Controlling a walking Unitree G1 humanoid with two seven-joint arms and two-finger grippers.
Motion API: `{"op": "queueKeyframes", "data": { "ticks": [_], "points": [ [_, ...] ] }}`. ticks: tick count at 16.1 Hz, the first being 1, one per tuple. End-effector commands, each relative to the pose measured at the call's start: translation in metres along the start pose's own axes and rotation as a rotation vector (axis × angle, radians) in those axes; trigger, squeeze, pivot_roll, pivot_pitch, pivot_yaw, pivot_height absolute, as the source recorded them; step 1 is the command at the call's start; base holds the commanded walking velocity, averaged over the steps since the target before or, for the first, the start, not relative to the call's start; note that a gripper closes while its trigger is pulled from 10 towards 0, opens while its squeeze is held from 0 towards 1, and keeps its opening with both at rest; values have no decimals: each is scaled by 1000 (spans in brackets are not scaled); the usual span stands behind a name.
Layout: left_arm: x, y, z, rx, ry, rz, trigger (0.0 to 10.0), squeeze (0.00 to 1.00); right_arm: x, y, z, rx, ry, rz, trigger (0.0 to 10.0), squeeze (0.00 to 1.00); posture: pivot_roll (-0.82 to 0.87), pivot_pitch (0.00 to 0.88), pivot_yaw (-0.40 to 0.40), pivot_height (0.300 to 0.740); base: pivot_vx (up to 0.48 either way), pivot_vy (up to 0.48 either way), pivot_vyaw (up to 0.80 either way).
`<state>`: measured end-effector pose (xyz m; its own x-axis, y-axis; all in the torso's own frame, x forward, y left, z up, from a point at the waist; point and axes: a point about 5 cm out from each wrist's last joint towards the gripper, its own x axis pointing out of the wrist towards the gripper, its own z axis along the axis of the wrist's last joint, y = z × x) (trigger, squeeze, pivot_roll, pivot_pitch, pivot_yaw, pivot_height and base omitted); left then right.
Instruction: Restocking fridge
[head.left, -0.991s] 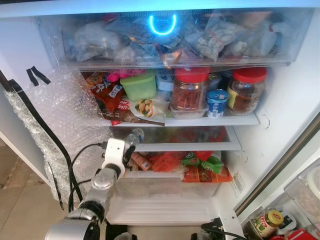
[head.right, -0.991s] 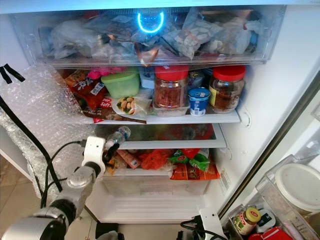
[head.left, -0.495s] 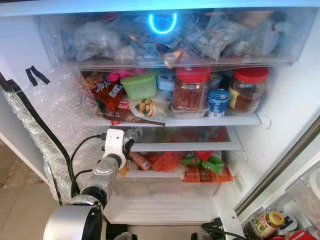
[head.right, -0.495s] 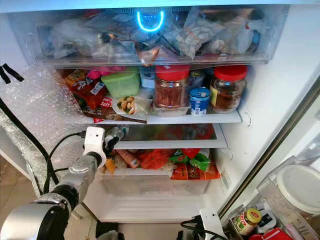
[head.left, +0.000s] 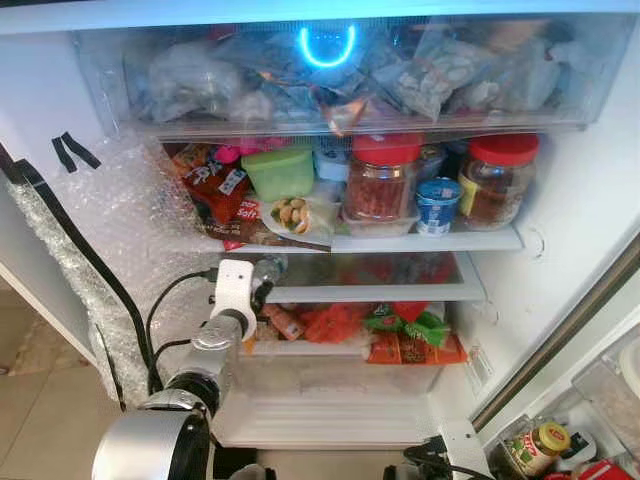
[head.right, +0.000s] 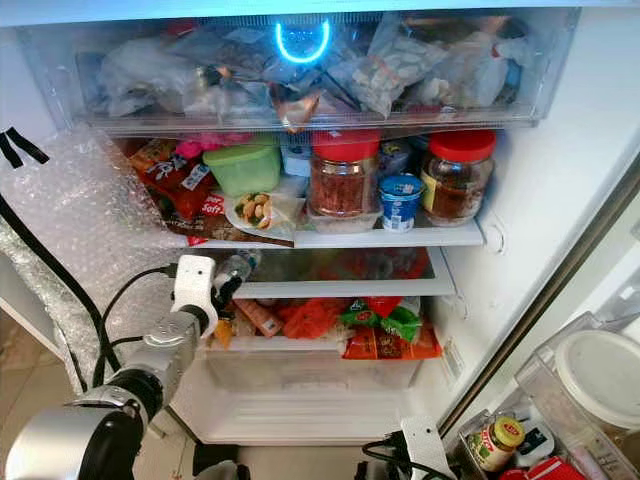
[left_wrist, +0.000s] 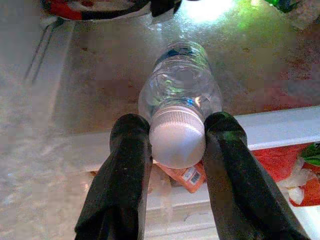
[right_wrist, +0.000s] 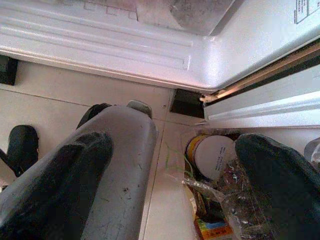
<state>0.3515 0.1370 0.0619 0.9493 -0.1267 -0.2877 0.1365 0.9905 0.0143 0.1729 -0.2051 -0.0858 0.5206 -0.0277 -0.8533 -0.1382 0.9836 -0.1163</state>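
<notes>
Wrist view reveals left hand (left_wrist: 176, 150) pinching water bottle (left_wrist: 180, 100) by its white cap (left_wrist: 177, 137) on glass shelf (left_wrist: 100, 100).

Head cameras face the open fridge (head.left: 560, 230); wrist cameras look close along jaws.

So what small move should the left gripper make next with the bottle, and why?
Probably push a little further in, then open. The left gripper holds the bottle by its cap, and the bottle's body already lies on the glass shelf, with its cap end at the front edge.
</notes>
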Motion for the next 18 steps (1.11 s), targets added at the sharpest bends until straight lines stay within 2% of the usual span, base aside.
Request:
{"op": "queueKeyframes", "data": {
  "ticks": [1, 6, 10, 17, 18],
  "points": [
    [-4, -1, -14, 17, 59, -12, 10000, 0, -2, 0, -12, 6, 41, -13, 10000, 0, -94, 0, 42, 652, 0, 0, 0],
    [-2, -1, -4, 39, -3, -9, 10000, 0, -1, 0, -9, 15, 16, -33, 10000, 0, -92, 0, 49, 652, 0, 0, 0],
    [-3, -3, -12, 17, 40, -16, 10000, 0, -1, 1, -10, 14, 14, -28, 10000, 0, -96, 0, 52, 652, 0, 0, 0],
    [4, 3, 8, -5, 11, 30, 10000, 0, -3, 0, -15, 13, 22, -26, 10000, 0, -107, 0, 50, 652, 0, 0, 0],
    [4, 5, 11, -11, 1, 41, 10000, 63, -3, 0, -15, 11, 22, -25, 10000, 0, -106, 0, 49, 652, 0, 0, 0]
  ]
}}
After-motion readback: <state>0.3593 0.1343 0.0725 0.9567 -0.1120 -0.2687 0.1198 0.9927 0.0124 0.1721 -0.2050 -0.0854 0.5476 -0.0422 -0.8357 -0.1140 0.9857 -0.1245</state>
